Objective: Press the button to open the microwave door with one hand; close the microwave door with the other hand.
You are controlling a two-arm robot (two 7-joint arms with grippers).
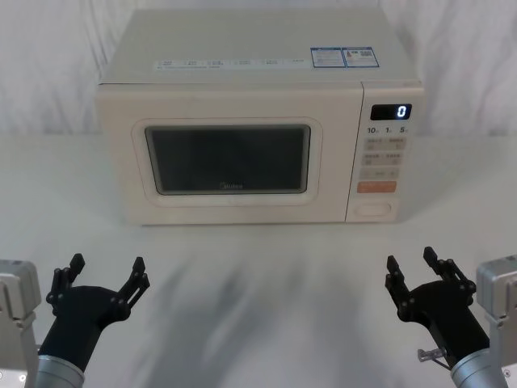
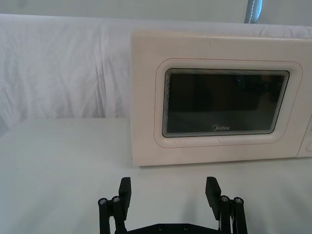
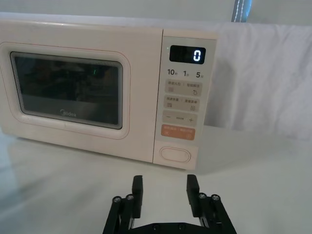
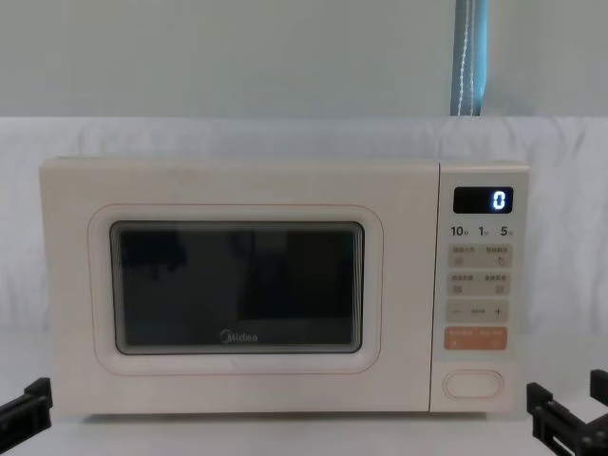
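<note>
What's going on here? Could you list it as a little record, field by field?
microwave: cream, on white table
microwave door: shut
display: shows 0
button: blank oval, bottom of panel, untouched
left gripper: open, low before the door, touching nothing
right gripper: open, low before the button, touching nothing

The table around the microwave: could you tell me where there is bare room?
Bare table lies between the microwave front and the open left gripper and right gripper; more lies free on either side. Nowhere looks crowded.
</note>
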